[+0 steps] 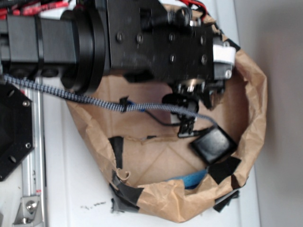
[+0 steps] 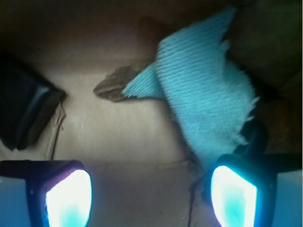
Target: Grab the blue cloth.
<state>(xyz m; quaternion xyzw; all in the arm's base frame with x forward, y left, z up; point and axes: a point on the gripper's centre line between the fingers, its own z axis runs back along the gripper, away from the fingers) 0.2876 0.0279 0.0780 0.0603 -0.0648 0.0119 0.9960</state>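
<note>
Pincer: gripper [image 2: 151, 191], seen in the wrist view as two fingers [image 2: 68, 198] with glowing pale pads at the lower edge; jaws spread wide, with bare brown paper floor between them and nothing held.
Arm: black WidowX body [image 1: 142, 38] reaching over the bag from the upper left of the exterior view, hiding most of the bag's far side.
Container: brown paper bag [image 1: 255, 94] with rolled-down rim, patched with black tape [image 1: 128, 191] along its near edge; it stands on a white worktop [image 1: 71, 179].
Blue cloth: pale teal-blue ribbed cloth [image 2: 208, 90] lying on the bag floor against the right wall in the wrist view, one pointed corner reaching toward the floor's middle, a frayed edge on its right; its lower tip lies just beside the right finger. In the exterior view only a blue sliver [image 1: 191, 179] shows behind the near rim.
Black box: dark square box [image 1: 213, 144] on the bag floor, near the right wall, apart from the cloth.
Cable: blue-and-white braided cable [image 1: 71, 94] running from the left across the bag's opening.
</note>
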